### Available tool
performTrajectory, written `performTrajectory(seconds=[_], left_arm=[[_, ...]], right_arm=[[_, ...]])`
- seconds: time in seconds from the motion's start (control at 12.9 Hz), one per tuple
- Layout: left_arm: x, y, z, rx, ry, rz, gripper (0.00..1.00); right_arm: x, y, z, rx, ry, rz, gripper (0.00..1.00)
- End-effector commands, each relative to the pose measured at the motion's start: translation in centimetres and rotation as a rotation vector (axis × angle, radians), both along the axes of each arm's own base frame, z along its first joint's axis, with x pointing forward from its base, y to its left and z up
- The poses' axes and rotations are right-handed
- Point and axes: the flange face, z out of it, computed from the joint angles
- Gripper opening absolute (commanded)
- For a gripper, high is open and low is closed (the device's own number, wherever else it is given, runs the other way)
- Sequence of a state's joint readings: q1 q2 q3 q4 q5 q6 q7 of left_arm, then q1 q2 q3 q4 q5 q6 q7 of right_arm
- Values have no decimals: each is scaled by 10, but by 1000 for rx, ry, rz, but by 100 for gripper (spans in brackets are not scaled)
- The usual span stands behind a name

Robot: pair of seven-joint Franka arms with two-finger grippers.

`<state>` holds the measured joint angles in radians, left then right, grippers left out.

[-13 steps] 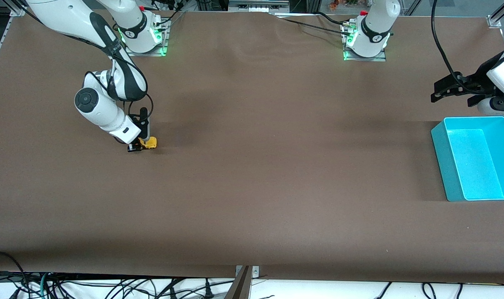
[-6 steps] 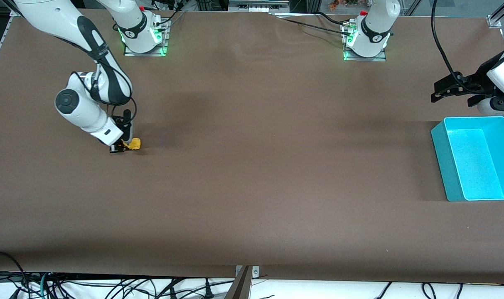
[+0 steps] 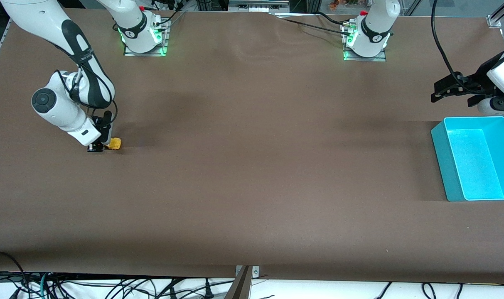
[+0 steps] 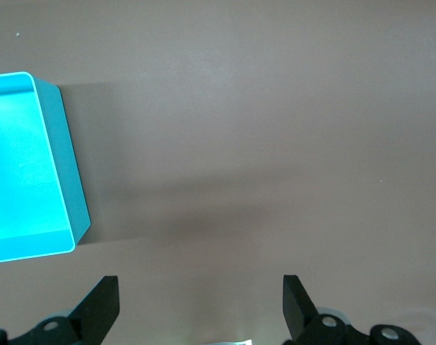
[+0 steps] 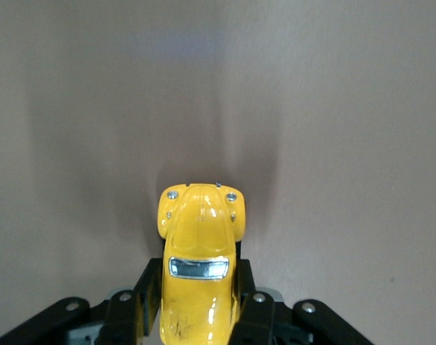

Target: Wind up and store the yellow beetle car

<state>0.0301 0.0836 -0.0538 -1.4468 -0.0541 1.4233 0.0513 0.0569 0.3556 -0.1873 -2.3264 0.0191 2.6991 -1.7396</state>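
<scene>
The yellow beetle car (image 3: 115, 143) is down on the brown table near the right arm's end, and my right gripper (image 3: 103, 145) is shut on its sides. In the right wrist view the yellow beetle car (image 5: 200, 244) pokes out between the black fingers (image 5: 255, 316), its nose pointing away from the wrist. My left gripper (image 3: 438, 92) waits open in the air beside the cyan bin (image 3: 439, 141), which stands at the left arm's end. The left wrist view shows both fingertips (image 4: 103, 298) wide apart with nothing between them, and the cyan bin (image 4: 68, 180) off to one side.
The brown table cover (image 3: 252, 166) stretches bare between the car and the bin. Both arm bases (image 3: 143, 33) stand at the table's edge farthest from the front camera. Cables (image 3: 110, 286) hang below the nearest edge.
My right gripper has dragged the car along the table toward the right arm's end, away from the bin. The left arm has not moved.
</scene>
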Motion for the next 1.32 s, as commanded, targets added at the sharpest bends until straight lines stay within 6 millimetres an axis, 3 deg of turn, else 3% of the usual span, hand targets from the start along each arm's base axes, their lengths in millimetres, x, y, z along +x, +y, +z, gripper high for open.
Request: performTrajectory(seconds=[0.0, 0.31, 0.62, 0.77, 1.24], left_arm=[[2, 2, 5, -19, -13, -8, 100], [2, 2, 5, -19, -13, -8, 100], [2, 2, 5, -19, -13, -8, 100], [2, 2, 5, -20, -13, -8, 100], [2, 2, 5, -20, -13, -8, 100]], right_arm=[[-21, -29, -48, -21, 93, 3, 21], [-23, -60, -45, -20, 82, 9, 21], [-28, -79, -45, -18, 84, 23, 22], [-28, -79, -44, -18, 83, 26, 28], [-26, -80, -42, -17, 79, 47, 28]])
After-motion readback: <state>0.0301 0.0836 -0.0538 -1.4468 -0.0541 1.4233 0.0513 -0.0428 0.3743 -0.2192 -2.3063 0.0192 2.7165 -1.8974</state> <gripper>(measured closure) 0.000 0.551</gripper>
